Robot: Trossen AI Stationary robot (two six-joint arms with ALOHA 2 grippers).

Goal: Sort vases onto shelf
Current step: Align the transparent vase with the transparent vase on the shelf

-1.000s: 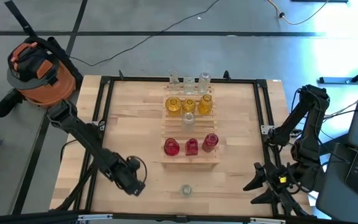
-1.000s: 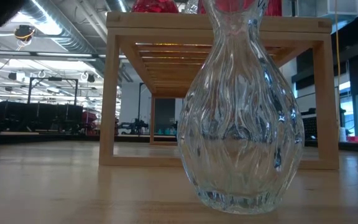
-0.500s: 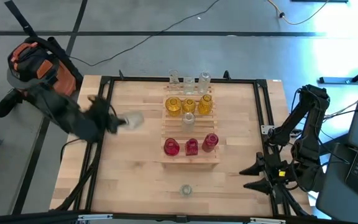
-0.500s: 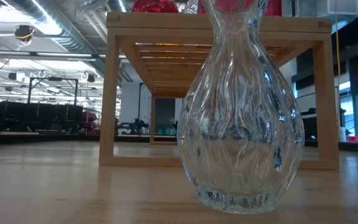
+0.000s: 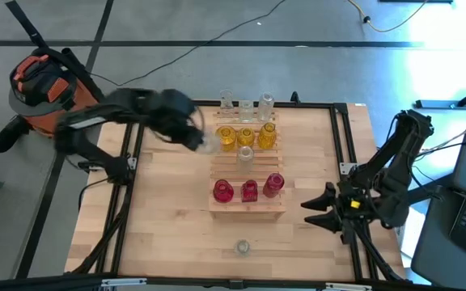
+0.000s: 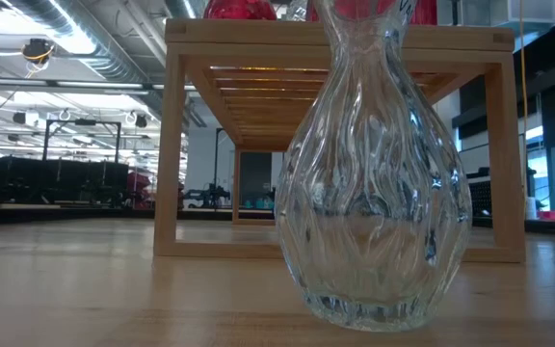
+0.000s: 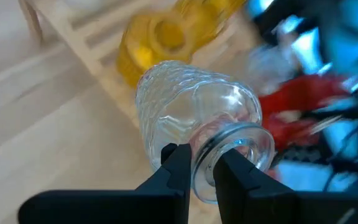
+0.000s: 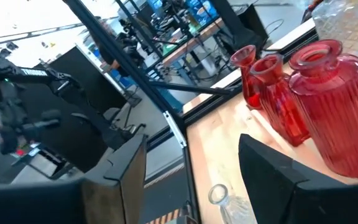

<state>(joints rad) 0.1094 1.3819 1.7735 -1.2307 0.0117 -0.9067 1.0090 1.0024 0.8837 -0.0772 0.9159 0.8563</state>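
Observation:
The wooden slatted shelf [image 5: 249, 170] stands mid-table. It bears three yellow vases [image 5: 246, 136], three red vases [image 5: 250, 191] and a clear vase [image 5: 246, 155], with three more clear vases [image 5: 247, 104] at its far edge. My left gripper [image 5: 196, 139] is raised beside the shelf's far left corner, shut on a clear vase [image 7: 191, 106]. Another clear vase [image 5: 242, 246] stands on its base near the table's front edge and fills the low view [image 6: 374, 183]. My right gripper [image 5: 314, 212] hangs open right of the shelf, pointing at the red vases [image 8: 337, 93]. My left gripper pinches the clear vase's rim, one finger inside the mouth and one outside. The fingers slant down and lie on either side of the rim's wall. The vase is lifted clear and tilted, mouth toward the wrist, body pointing away toward the yellow vases.
A black frame [image 5: 136, 145] runs round the tabletop. An orange and grey vacuum cleaner [image 5: 51, 89] stands on the floor beyond the table's far left corner. Bare wood lies left of the shelf [image 5: 168, 202] and along the near edge.
My left gripper has swung up from the table's near left part toward the far edge, then right to the shelf's far left corner. It carries the clear vase clear of the table. My right gripper has shifted a little left toward the shelf and turned.

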